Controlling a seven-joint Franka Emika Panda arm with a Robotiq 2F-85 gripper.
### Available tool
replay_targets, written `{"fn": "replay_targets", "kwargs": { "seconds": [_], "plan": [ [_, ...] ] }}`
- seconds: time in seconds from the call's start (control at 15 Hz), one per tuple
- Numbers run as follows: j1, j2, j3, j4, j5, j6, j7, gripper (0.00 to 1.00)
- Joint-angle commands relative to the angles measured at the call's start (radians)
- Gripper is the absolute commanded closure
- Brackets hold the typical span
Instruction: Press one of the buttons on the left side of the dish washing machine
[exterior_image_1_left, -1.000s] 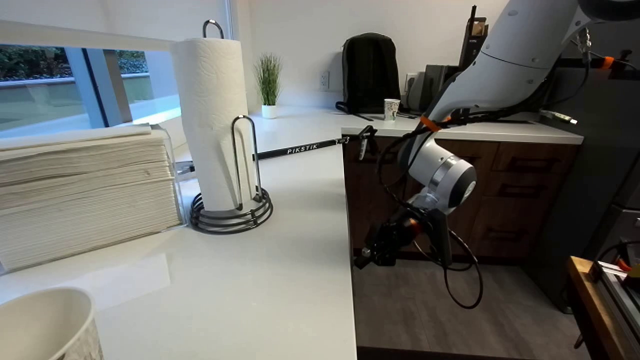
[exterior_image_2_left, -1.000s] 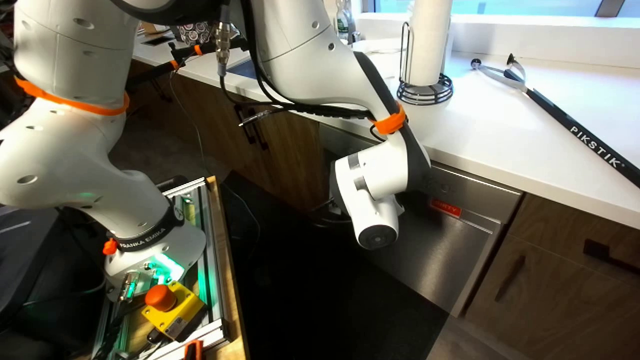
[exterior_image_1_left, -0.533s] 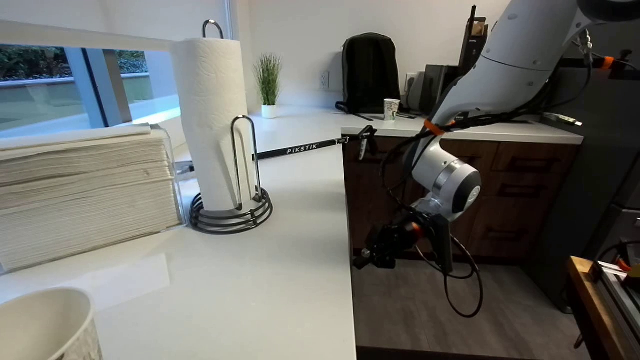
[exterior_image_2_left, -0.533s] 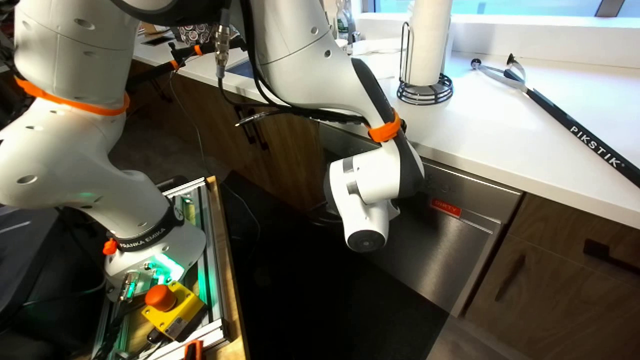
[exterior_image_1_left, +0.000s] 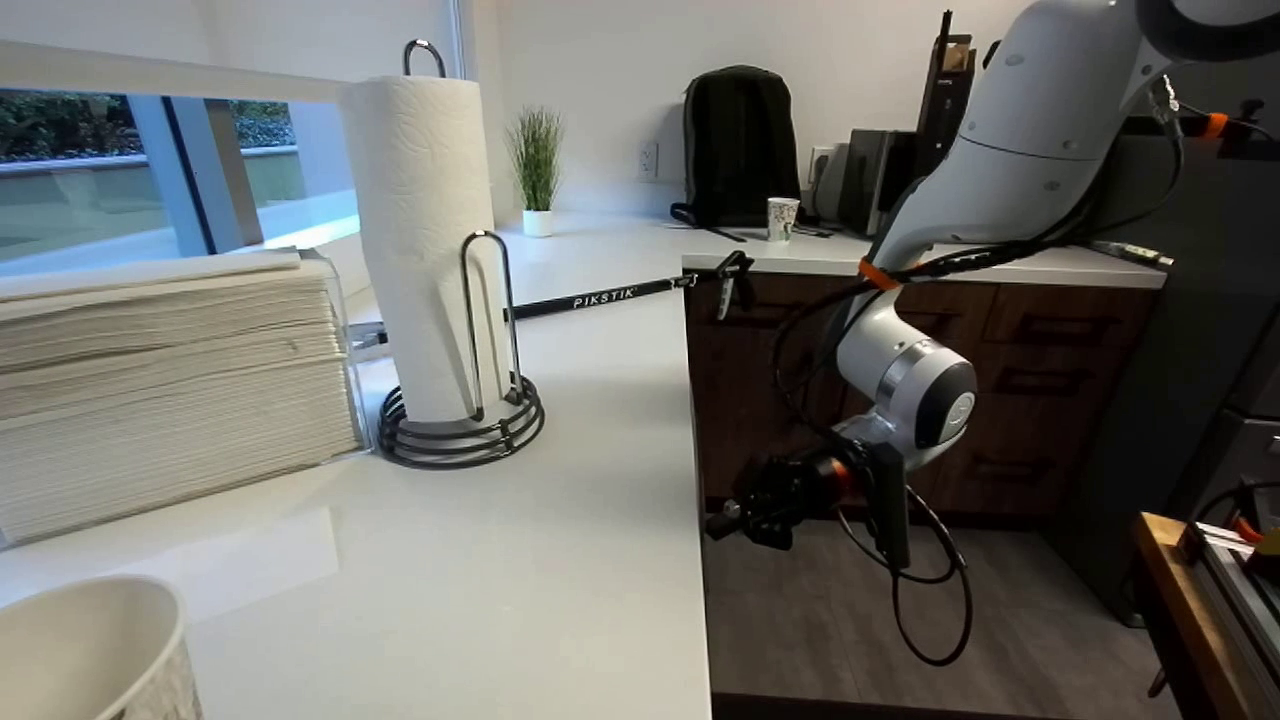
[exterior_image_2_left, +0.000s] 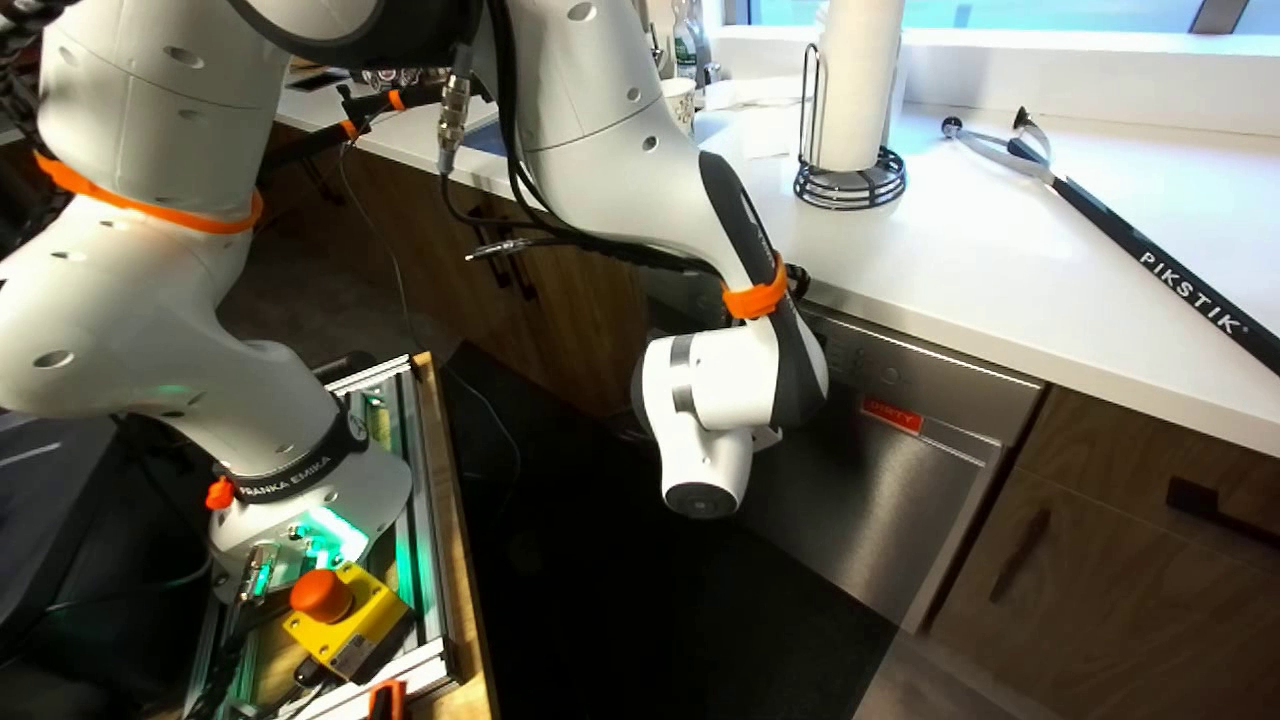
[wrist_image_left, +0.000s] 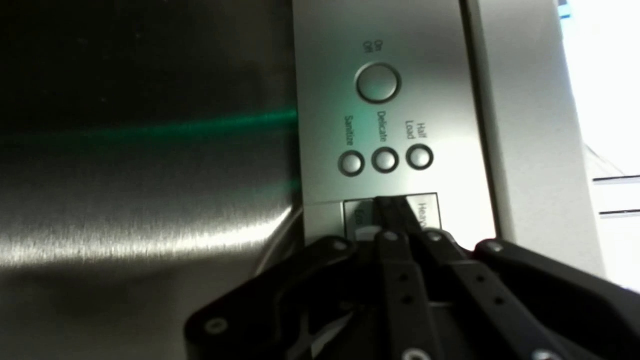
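Observation:
The dishwasher (exterior_image_2_left: 880, 500) is a steel front under the counter in an exterior view. In the wrist view its control panel (wrist_image_left: 332, 65) shows a large round On/Off button (wrist_image_left: 377, 83) and small round Sanitize (wrist_image_left: 351, 163), Delicate (wrist_image_left: 385, 160) and Half Load (wrist_image_left: 419, 157) buttons. My gripper (wrist_image_left: 391, 201) is shut and empty. Its fingertips lie over a framed section labelled Eco (wrist_image_left: 357, 212) and Heavy (wrist_image_left: 424, 212), between the two labels; I cannot tell if they touch it. The gripper also shows at the counter edge in an exterior view (exterior_image_1_left: 722, 524), but the arm hides it in the other.
The white countertop (exterior_image_1_left: 560, 560) overhangs the dishwasher. On it stand a paper towel roll (exterior_image_1_left: 425, 250), a napkin stack (exterior_image_1_left: 180, 400), a cup (exterior_image_1_left: 100, 650) and a Pikstik grabber (exterior_image_1_left: 605, 297). A red DIRTY label (exterior_image_2_left: 891, 415) is on the dishwasher front.
The arm's wrist has moved left and down in one exterior view, and right and slightly down in the other. The fingertips have hardly shifted, so the gripper's tilt has changed. The gripper holds nothing throughout.

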Motion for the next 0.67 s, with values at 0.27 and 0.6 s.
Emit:
{"fn": "replay_targets", "kwargs": {
  "seconds": [0.27,0.6],
  "plan": [
    [0.065,0.046,0.025,0.093,0.112,0.027,0.035,1.0],
    [0.09,-0.019,-0.039,0.009,0.009,0.053,0.012,1.0]
  ]
}}
